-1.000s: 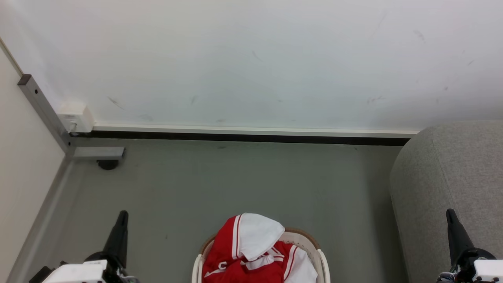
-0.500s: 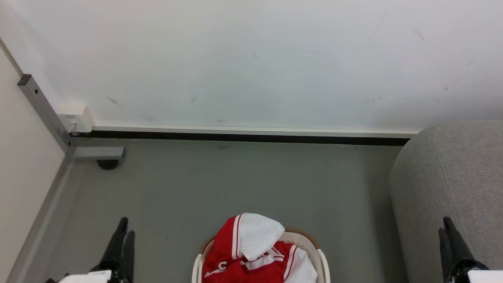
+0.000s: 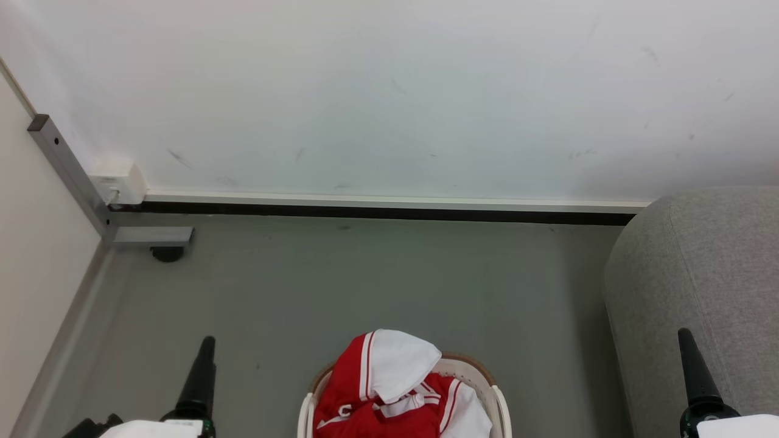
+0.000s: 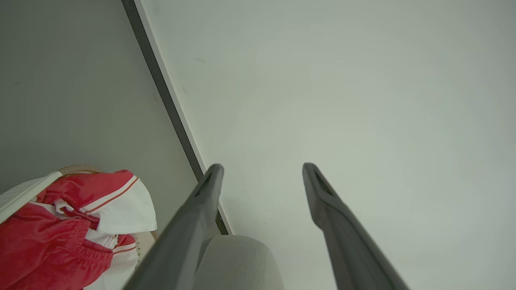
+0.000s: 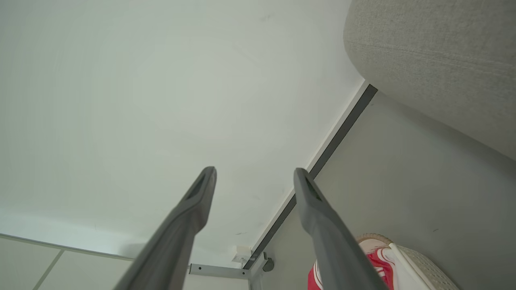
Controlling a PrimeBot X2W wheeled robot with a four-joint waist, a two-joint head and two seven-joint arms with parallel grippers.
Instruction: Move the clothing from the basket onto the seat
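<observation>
Clothes (image 3: 353, 389) lay piled in the basket (image 3: 500, 406), soft and light, likely best pinched at the top, while the left gripper (image 4: 262, 171) and right gripper (image 5: 254, 173) stood wide and empty.

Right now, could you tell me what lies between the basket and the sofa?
Only bare grey floor separates the basket from the sofa, as the head view shows.

The red-and-white clothing (image 3: 389, 395), topped by a folded white panel and edged with thin striped trim, was heaped above the brown rim of the white perforated basket (image 3: 475, 365), which was set on the floor, apart from the large grey woven seat (image 3: 700, 274) at the right.
</observation>
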